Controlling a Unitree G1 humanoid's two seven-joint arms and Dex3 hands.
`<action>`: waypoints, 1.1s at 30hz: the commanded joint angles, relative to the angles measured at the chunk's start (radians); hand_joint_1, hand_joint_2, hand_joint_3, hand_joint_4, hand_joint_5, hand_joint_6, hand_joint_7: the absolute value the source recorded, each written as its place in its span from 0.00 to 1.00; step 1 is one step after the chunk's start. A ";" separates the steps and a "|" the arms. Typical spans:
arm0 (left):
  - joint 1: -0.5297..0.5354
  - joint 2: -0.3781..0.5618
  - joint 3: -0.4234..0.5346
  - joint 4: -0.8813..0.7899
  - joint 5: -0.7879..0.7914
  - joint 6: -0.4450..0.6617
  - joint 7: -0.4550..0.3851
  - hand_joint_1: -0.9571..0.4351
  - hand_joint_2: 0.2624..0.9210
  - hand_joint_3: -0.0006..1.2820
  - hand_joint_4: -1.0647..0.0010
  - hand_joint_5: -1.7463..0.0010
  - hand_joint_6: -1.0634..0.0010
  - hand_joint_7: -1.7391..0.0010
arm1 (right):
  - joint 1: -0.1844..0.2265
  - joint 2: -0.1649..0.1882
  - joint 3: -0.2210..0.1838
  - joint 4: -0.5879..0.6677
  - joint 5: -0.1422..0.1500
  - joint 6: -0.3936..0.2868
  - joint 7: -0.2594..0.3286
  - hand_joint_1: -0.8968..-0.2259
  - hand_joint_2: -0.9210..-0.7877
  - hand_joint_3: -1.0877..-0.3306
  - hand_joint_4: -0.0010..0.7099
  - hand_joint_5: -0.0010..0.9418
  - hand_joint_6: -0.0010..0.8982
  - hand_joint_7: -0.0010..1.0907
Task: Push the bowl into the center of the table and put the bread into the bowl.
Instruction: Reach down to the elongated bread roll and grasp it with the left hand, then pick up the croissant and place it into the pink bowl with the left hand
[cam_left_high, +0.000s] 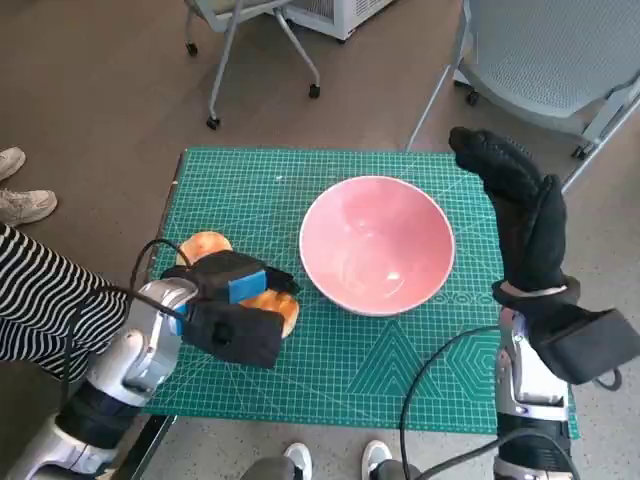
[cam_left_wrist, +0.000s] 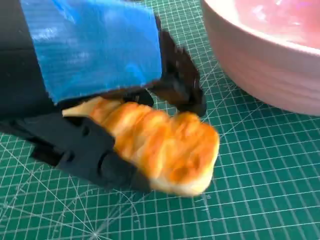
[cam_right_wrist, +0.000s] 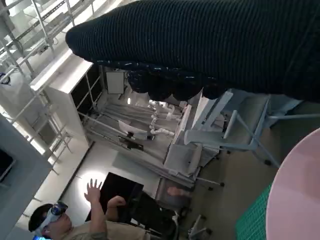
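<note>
One golden-brown bread slice (cam_left_wrist: 165, 150) is gripped in the black, blue-taped left hand (cam_left_high: 235, 310), just beside the glossy pink ceramic bowl (cam_left_high: 376, 243), which sits near the green cutting mat's (cam_left_high: 330, 375) centre; gloved right hand (cam_left_high: 515, 205) raised, empty, fingers extended

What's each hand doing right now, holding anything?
Left hand: grips the bread on the mat beside the pink bowl.
Right hand: raised beside the bowl, holding nothing, fingers extended.
</note>
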 joint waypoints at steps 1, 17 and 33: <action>0.016 0.031 0.037 -0.030 -0.029 -0.014 -0.030 0.69 0.98 0.03 0.30 0.39 0.36 0.37 | 0.027 -0.007 0.001 -0.001 0.005 0.019 0.006 0.22 0.00 0.47 0.36 0.00 0.13 0.52; -0.020 0.055 0.299 -0.374 -0.240 0.060 -0.109 0.69 0.97 0.03 0.26 0.41 0.36 0.34 | 0.025 0.001 0.001 0.006 0.016 0.018 0.010 0.22 0.00 0.47 0.35 0.00 0.13 0.52; -0.292 -0.098 0.207 -0.271 -0.212 -0.073 0.036 0.69 0.95 0.02 0.22 0.42 0.34 0.37 | 0.032 0.009 0.000 0.010 0.022 0.013 0.007 0.22 0.00 0.47 0.35 0.00 0.13 0.52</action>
